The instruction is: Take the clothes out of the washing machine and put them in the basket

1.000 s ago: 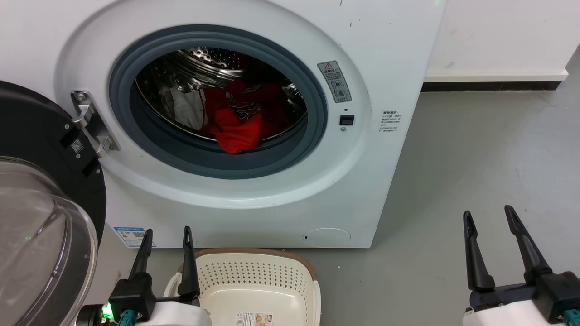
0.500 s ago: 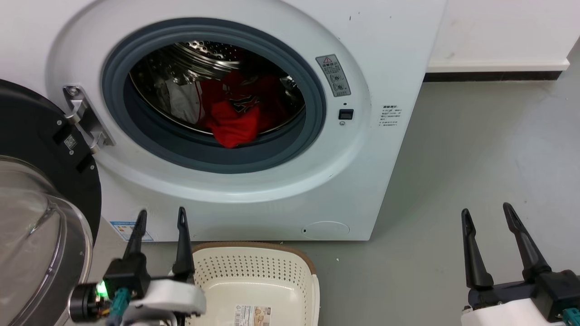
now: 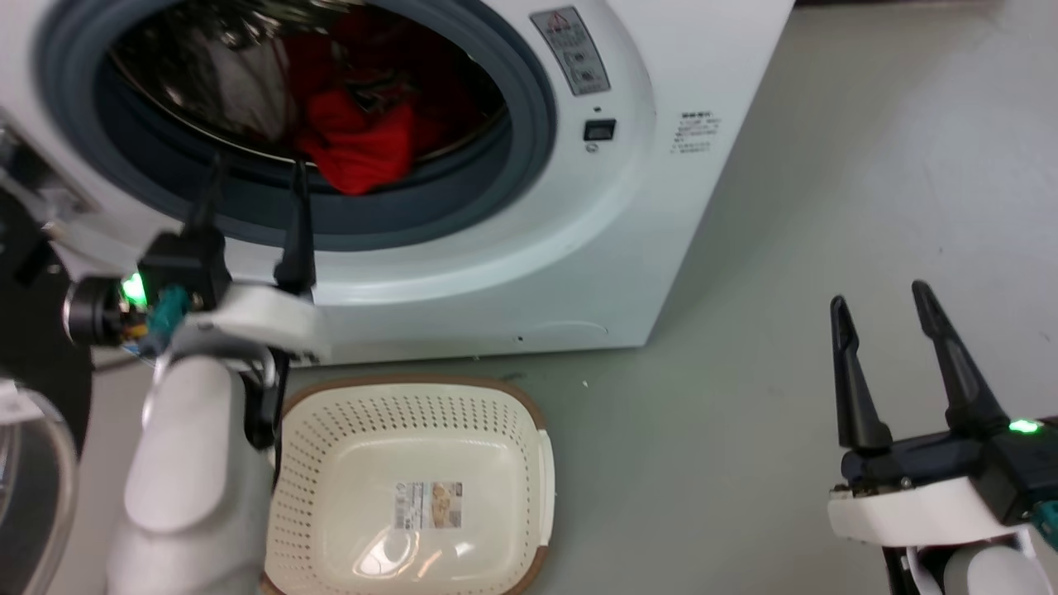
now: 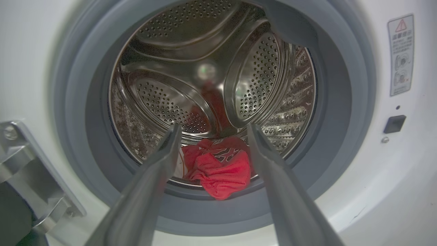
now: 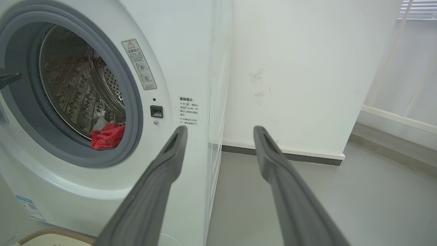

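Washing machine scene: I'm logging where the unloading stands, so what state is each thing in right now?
washing machine: door swung open on the left, porthole unobstructed.
clothes: in the drum, red bundle lying at its front lip.
basket: upright on the floor before the machine, no clothes in it.
left gripper: open, holding nothing, pointed at the porthole.
right gripper: open, holding nothing, over the floor.

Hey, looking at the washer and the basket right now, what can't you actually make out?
- How many clothes lie in the drum: bunched in one heap, left wrist view.
- White cloth: motion-blurred, head view.
- Label text on the washing machine: too small, right wrist view.
- Door: cut off by the head view's left edge.
- Basket left side: hidden by the left forearm, head view.
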You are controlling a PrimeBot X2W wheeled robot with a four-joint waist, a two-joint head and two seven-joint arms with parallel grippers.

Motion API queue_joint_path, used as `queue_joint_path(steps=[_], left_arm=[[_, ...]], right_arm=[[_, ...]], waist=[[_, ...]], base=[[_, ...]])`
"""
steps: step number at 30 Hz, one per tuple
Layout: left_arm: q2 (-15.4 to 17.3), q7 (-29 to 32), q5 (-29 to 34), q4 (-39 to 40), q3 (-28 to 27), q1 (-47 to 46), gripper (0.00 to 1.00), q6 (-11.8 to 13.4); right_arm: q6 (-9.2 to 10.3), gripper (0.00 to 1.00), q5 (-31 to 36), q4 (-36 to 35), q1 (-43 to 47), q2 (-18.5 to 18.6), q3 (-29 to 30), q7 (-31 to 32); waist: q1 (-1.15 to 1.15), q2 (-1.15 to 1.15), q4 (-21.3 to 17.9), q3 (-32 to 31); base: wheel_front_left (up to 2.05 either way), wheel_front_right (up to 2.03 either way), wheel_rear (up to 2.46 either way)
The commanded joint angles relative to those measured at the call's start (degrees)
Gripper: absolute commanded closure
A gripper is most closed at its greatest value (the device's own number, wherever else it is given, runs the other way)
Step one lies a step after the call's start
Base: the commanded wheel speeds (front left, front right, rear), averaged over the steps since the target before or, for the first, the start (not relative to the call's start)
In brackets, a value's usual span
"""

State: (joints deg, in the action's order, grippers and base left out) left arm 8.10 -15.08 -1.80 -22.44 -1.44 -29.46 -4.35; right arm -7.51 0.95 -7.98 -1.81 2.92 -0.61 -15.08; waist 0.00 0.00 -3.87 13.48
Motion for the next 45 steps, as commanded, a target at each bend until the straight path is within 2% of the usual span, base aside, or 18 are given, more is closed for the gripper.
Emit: queue_joint_path(steps=[1,11,16,23,27,33,39,45], left_arm=[[0.9,-0.1,0.6,-1.7,0.3,-2.9,0.0,-0.3],[6.8,1.1,3.5,-23.0,2.7,-25.4,0.0,-1.1],[9.2,5.6,4.2,-32.1,4.5,-36.6,0.0,-2.1],[11.3,15.7,4.5,-40.7,8.0,-48.9,0.0,-3.0],[12.3,21.8,4.0,-44.3,9.5,-53.8,0.0,-3.0],[12.4,27.7,2.0,-47.5,11.4,-58.1,0.0,-3.0],[12.5,31.3,1.2,-49.2,12.2,-59.8,0.0,-3.1],[12.1,32.2,0.5,-50.1,12.9,-59.3,0.0,-3.1]], right_arm=[[0.04,0.0,-0.7,-0.4,-1.6,-0.1,0.1,-0.1],[0.04,0.0,-3.2,-1.2,-6.5,-0.1,-1.1,-0.1],[0.04,0.0,-4.9,-1.7,-9.2,-0.1,-1.3,-0.1],[0.04,0.0,-7.1,-2.3,-11.8,-0.1,-0.9,-0.1],[0.04,0.0,-7.9,-2.4,-12.8,-0.1,-1.0,-0.1],[0.04,0.0,-9.1,-2.6,-14.0,-0.1,-0.8,-0.1],[0.04,0.0,-9.8,-2.5,-14.2,-0.1,-0.8,-0.1],[0.04,0.0,-10.0,-2.3,-13.8,-0.1,-1.6,-0.1]], waist=[[0.0,0.0,-2.8,4.1],[0.0,0.0,-7.1,13.7],[0.0,0.0,-9.1,18.4],[0.0,0.0,-11.1,23.7],[0.0,0.0,-11.9,26.2],[0.0,0.0,-12.4,29.2],[0.0,0.0,-12.4,30.7],[0.0,0.0,-12.3,30.8]], base=[[0.0,0.0,0.0],[0.0,0.0,0.0],[0.0,0.0,0.0],[0.0,0.0,0.0],[0.0,0.0,0.0],[0.0,0.0,0.0],[0.0,0.0,0.0],[0.0,0.0,0.0]])
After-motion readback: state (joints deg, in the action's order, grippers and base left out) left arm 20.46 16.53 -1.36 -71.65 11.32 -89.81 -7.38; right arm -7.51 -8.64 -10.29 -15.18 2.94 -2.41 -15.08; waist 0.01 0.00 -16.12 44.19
